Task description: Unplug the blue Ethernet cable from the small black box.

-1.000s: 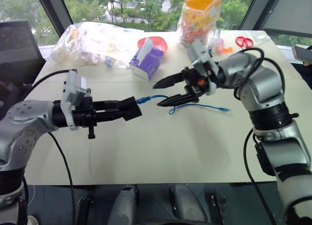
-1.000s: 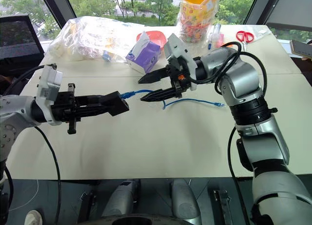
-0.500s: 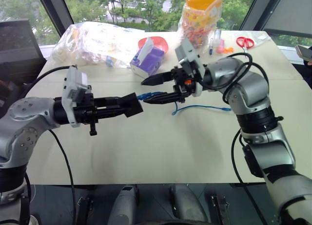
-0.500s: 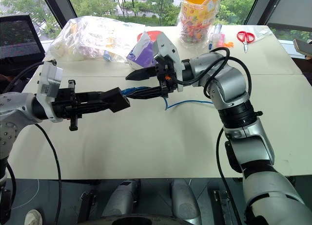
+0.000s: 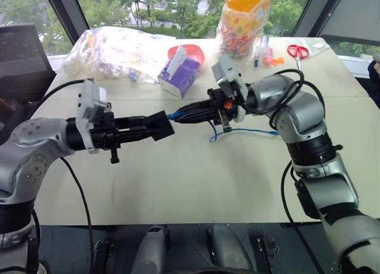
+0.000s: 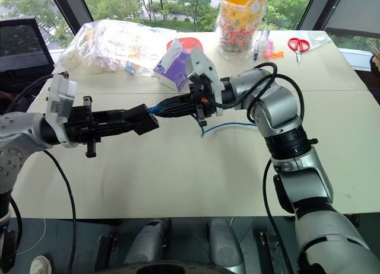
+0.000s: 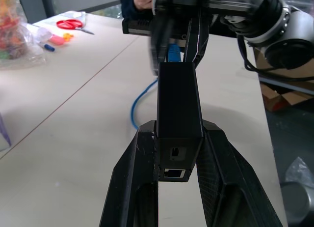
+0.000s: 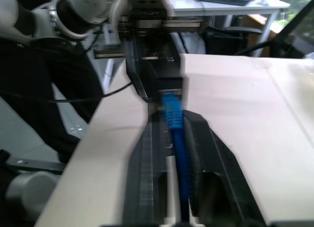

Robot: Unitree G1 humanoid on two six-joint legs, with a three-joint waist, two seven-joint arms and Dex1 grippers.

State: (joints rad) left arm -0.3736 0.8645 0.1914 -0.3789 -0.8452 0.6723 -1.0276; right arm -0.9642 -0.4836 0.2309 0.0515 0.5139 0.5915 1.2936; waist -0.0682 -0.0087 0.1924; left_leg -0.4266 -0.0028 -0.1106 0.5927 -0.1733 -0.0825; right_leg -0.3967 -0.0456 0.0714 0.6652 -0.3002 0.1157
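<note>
While my left fingers clamp the small black box | right fingers pinch the blue Ethernet cable at its plug, above worktop

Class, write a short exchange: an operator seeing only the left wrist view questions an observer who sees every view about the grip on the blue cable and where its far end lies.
Operator: Is the right gripper closed on the cable?
Observer: Yes. The right gripper pinches the blue Ethernet cable just behind the plug, which sits at the port of the small black box.
Operator: Where is the cable's other end?
Observer: Its free plug lies loose on the table, beside the right arm.
</note>
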